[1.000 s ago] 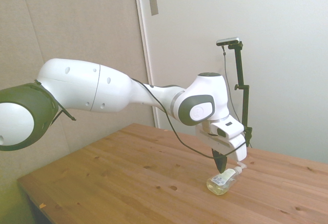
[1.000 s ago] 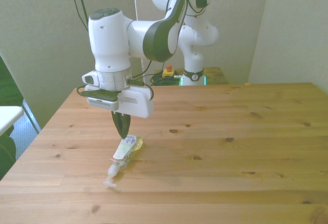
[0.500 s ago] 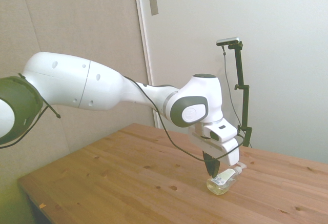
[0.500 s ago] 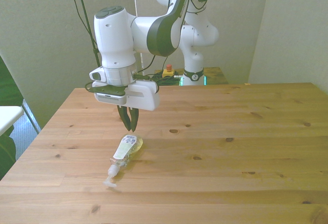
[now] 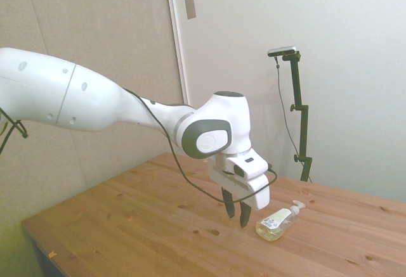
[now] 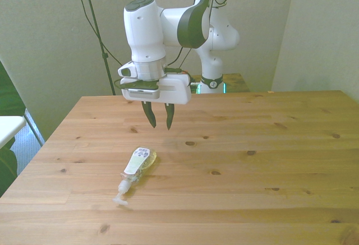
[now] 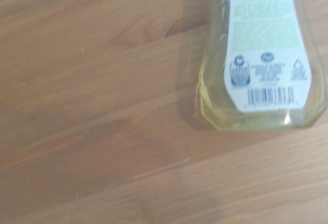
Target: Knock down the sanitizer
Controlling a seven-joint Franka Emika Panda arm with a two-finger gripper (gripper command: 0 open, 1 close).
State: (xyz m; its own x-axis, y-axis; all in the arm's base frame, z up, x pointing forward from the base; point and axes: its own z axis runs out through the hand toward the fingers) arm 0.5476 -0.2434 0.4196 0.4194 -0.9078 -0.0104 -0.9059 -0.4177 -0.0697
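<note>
Sanitizer (image 6: 138, 166) flat on table (image 6: 252, 189), front view: nozzle toward 7 o'clock, base 1 o'clock; gripper (image 6: 159, 120) fingers apart, hovering clear

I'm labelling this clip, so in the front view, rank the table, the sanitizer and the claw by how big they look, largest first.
1. The table, by far.
2. The claw, fingers open, hanging above the wood.
3. The sanitizer, lying on its side.

The last two look close in size, and the sanitizer is nearer the camera, so that order is unsure.

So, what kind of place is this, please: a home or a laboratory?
Most likely a robot laboratory. A white robot arm, its gripper open, works at a plain wooden table that carries only a fallen sanitizer bottle, with bare walls and loose cables behind.
</note>
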